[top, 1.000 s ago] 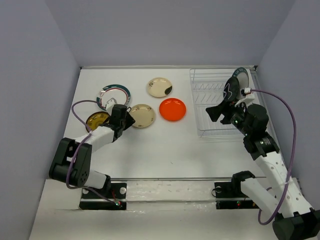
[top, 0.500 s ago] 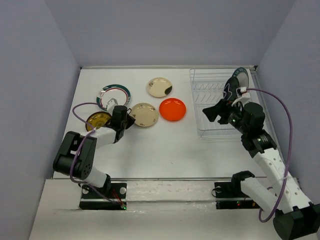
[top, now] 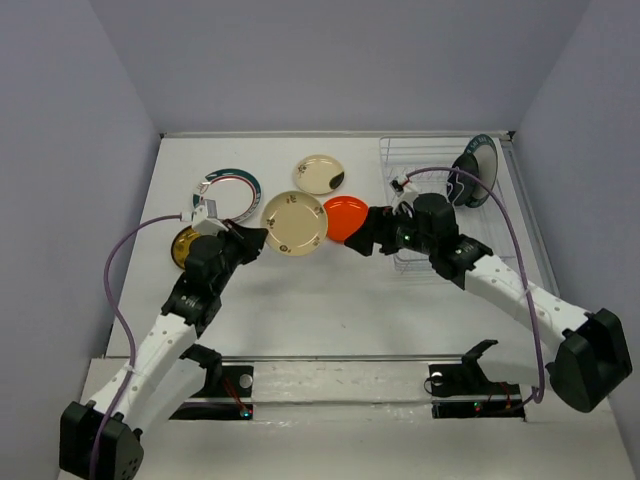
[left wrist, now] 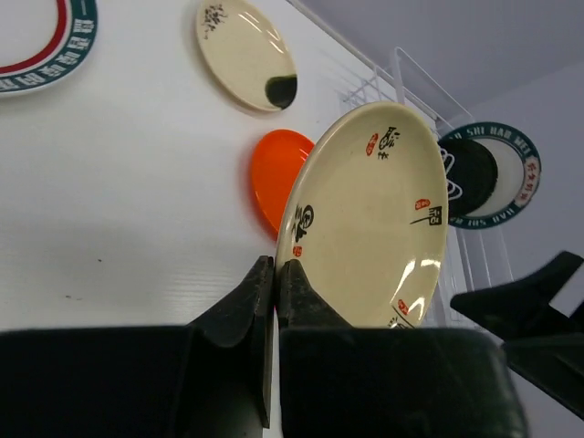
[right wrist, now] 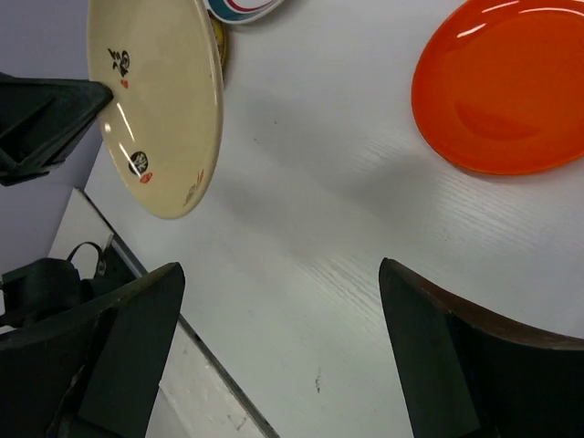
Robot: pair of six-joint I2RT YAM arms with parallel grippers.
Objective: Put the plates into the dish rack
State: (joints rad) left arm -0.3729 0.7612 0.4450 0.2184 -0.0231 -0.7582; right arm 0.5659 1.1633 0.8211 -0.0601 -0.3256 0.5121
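My left gripper (left wrist: 274,271) pinches a cream plate (left wrist: 370,214) by its rim, tilted clear of the table (top: 300,310). My right gripper (right wrist: 278,283) hangs spread wide facing it, near the orange plate (right wrist: 497,87). I judge a handover is next, then slotting it upright into the dish rack (top: 400,150) beyond.

Plate (top: 293,222) between left claw (top: 257,239) and right claw (top: 363,238); rack (top: 425,158) far right.
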